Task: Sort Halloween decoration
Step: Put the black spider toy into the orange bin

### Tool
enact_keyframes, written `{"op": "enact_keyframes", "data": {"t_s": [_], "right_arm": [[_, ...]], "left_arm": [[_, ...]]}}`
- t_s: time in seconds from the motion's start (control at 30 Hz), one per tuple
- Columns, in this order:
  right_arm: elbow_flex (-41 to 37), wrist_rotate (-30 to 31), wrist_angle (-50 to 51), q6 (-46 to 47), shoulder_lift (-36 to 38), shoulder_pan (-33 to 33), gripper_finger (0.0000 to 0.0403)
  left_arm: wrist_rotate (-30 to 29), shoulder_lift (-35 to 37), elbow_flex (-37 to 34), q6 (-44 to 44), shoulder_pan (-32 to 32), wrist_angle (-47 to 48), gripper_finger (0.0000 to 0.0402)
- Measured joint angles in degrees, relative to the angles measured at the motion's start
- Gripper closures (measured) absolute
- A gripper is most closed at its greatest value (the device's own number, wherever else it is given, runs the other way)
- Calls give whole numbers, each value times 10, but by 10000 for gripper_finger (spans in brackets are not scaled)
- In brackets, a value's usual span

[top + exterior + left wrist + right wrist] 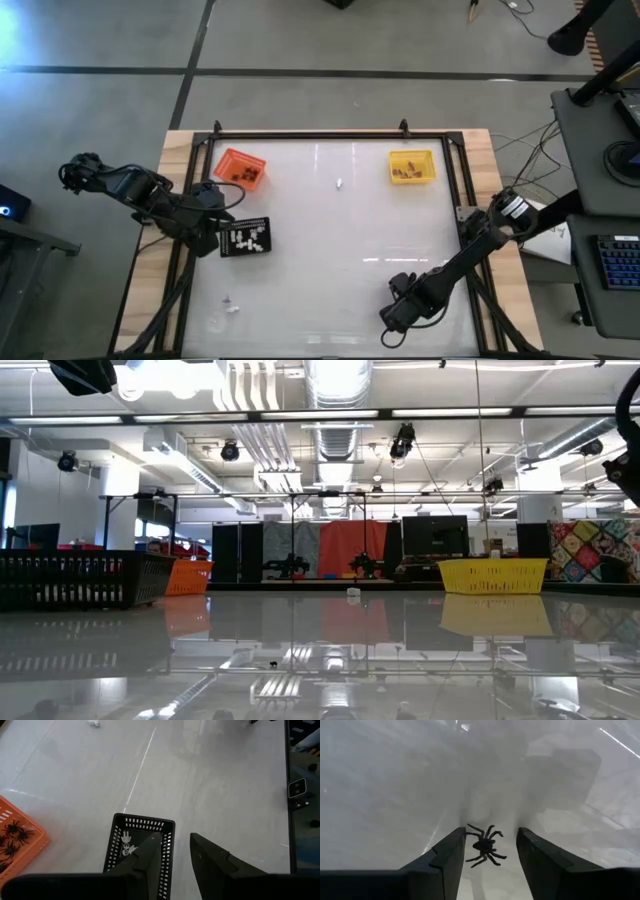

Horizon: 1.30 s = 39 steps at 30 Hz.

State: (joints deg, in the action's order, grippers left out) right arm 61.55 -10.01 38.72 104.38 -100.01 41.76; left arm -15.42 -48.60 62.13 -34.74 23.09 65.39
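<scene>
A black spider trinket (484, 845) lies on the white tabletop near the front right. My right gripper (486, 836) (390, 322) is open and points steeply down at the spider, with one finger on either side of it. I cannot tell whether the spider's leg tips touch a finger. My left gripper (175, 837) (215, 235) hangs open over the black tray (142, 827) (245, 238), which holds small white trinkets. There is nothing between its fingers. A white trinket (339, 183) lies alone on the table toward the far edge. A few pale trinkets (230, 305) lie near the front left.
An orange tray (240, 168) with dark spiders stands at the far left. A yellow tray (411, 166) with brown pieces stands at the far right. A black frame rail (320, 135) borders the table. The middle of the table between the trays is bare except for a small white trinket.
</scene>
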Motion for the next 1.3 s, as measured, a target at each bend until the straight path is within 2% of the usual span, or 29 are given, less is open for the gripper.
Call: {"op": "enact_keyframes", "data": {"t_s": [0.13,0.23,0.33,0.53,0.57,0.67,0.9,1.07,1.3], "right_arm": [[1,-16,-1,-7,-19,0,233],[1,-20,-2,-13,-22,-1,250],[1,-18,-3,-13,-21,-1,285],[0,-16,-11,-14,-13,-1,381],[0,-16,-11,-13,-8,-2,386],[5,-5,-1,-11,6,-8,389],[45,111,4,-60,40,-54,391],[76,146,-4,-161,42,-114,391],[103,146,-8,-313,42,-208,392]], "left_arm": [[0,0,0,0,0,0,315],[0,0,0,0,0,0,315],[0,0,0,0,0,0,315],[0,0,0,0,0,0,315],[0,0,0,0,0,0,315],[-14,0,0,-5,0,0,315],[-84,0,0,-5,0,2,315],[-126,0,0,-12,0,3,315],[-197,1,0,-40,-1,5,315]]}}
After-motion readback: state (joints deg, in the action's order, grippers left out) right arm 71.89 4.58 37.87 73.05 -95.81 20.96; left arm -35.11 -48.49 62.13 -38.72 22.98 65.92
